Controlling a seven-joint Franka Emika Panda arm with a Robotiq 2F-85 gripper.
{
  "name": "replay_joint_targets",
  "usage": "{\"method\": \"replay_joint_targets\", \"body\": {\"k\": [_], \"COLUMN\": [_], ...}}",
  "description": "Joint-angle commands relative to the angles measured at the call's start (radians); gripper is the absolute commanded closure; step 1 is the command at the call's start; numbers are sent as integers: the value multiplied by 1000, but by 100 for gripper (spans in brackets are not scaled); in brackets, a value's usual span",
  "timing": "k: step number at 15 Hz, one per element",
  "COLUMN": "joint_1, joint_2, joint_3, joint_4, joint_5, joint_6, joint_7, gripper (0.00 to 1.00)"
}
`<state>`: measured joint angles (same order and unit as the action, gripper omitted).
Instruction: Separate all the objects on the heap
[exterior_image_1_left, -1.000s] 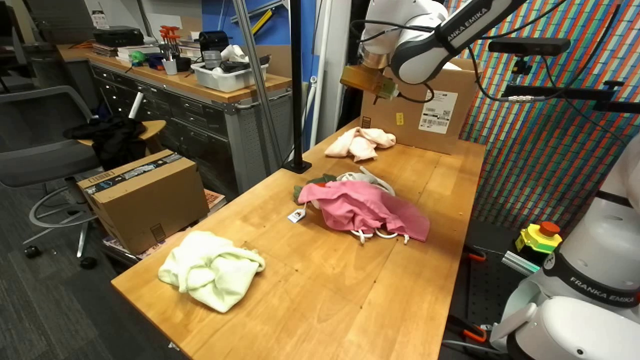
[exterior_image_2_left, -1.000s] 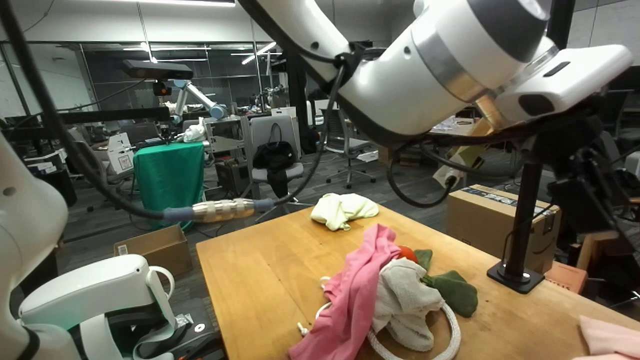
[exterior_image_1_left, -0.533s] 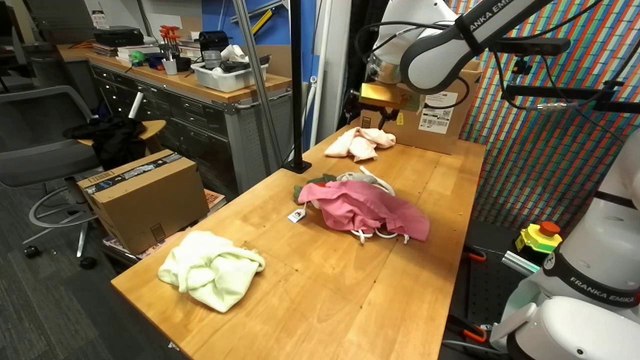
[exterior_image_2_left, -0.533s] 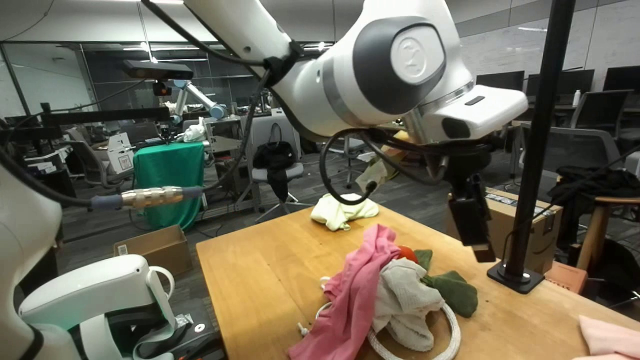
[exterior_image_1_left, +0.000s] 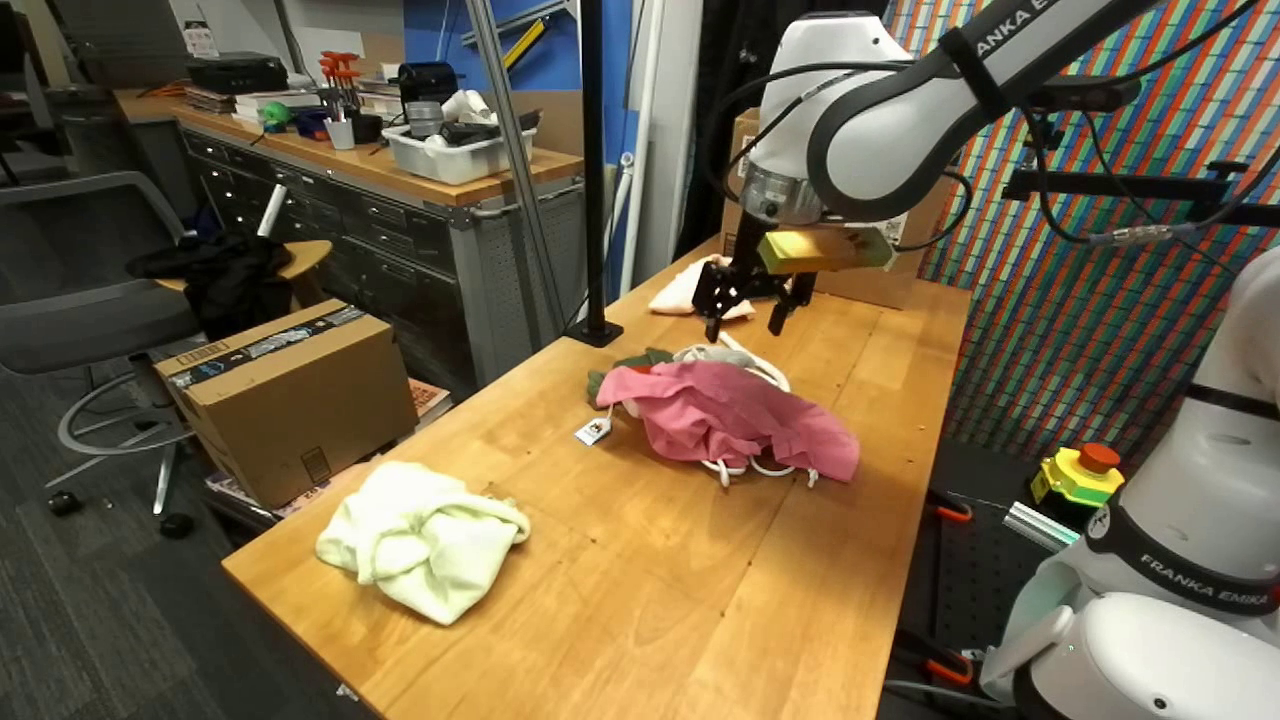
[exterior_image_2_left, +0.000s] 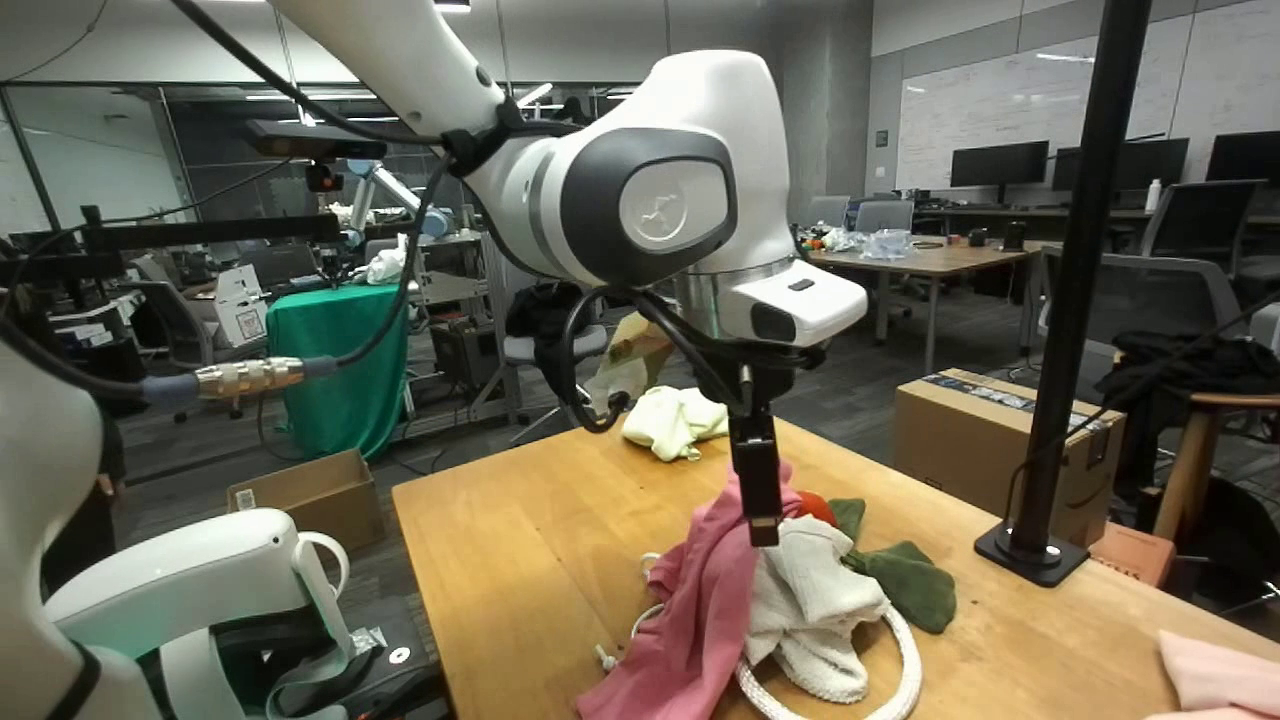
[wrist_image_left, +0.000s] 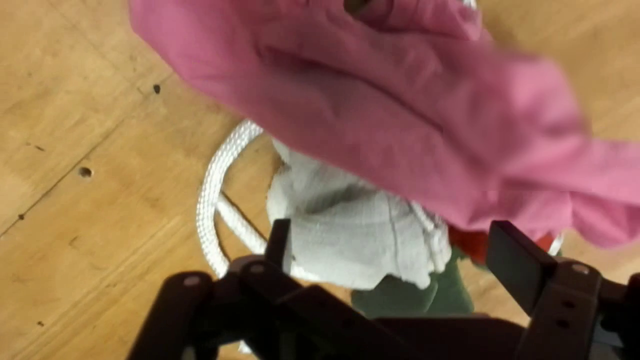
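While the gripper (exterior_image_1_left: 745, 328) hangs over the heap (exterior_image_1_left: 725, 410), its jaws stand wide apart with nothing held. The heap lies near the middle of the table (exterior_image_1_left: 600, 600): a pink cloth (wrist_image_left: 395, 115) overlaps a white cloth (wrist_image_left: 350, 245), and a red-and-green toy (exterior_image_2_left: 908, 582) sits partly beneath both. A white cord (wrist_image_left: 208, 205) loops beside the white cloth. 2 items lie well apart: the pale green cloth (exterior_image_1_left: 430, 550) near a corner, the pale pink cloth (exterior_image_1_left: 682, 292) toward the opposite end.

The next step is probably to lower and grip the pink cloth. Watch for 3 faults:

1. Double pick: closing too near the white cloth could lift 2 cloths together.
2. Snag: the looped cord could hook a jaw and pull the heap along.
3. Slip: stopping too high could pinch only loose fabric.
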<state>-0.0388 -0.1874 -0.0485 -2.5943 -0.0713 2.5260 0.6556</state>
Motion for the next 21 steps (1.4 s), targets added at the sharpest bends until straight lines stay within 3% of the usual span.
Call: {"method": "replay_joint_targets", "body": {"k": [1,8,13,19,21], "joint_1": [33,78,79,78,73], "joint_2": [-17,40,93,169,190], "joint_3": [54,138,179,166,156], "joint_4": [-14,22,15,29,38], "joint_5": [52,-31,-258,-367,-460], "joint_6": [-101,-241,-116,61,106], "joint_7": [-136,-306,-280,-211,-134], "gripper": [0,0,0,0,0]}}
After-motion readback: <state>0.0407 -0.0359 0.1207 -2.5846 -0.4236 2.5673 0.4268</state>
